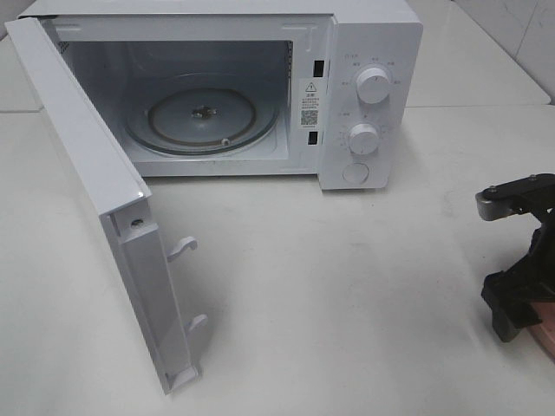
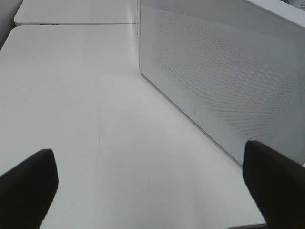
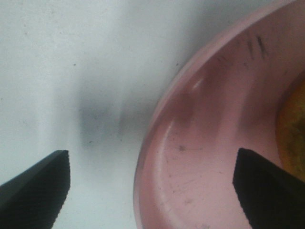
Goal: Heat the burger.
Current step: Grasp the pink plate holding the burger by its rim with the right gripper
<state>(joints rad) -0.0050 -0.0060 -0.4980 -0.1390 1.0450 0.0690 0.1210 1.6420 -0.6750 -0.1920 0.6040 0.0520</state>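
Note:
Only a golden-brown edge of the burger [image 3: 294, 129] shows, sitting in a pink plate [image 3: 200, 157] in the right wrist view. My right gripper [image 3: 151, 164] is open and low over the plate's rim, one finger above the table and the other above the plate's inside. From the high camera, the right gripper [image 1: 512, 322] is at the far right edge with a sliver of the pink plate [image 1: 548, 336] under it. My left gripper [image 2: 150, 160] is open and empty above bare table. It is out of the high view.
The white microwave [image 1: 368, 43] stands at the back with its cavity open and a glass turntable [image 1: 204, 113] inside. Its door [image 1: 95, 173] swings far out to the left front. The door's meshed face [image 2: 228, 76] is close beside my left gripper.

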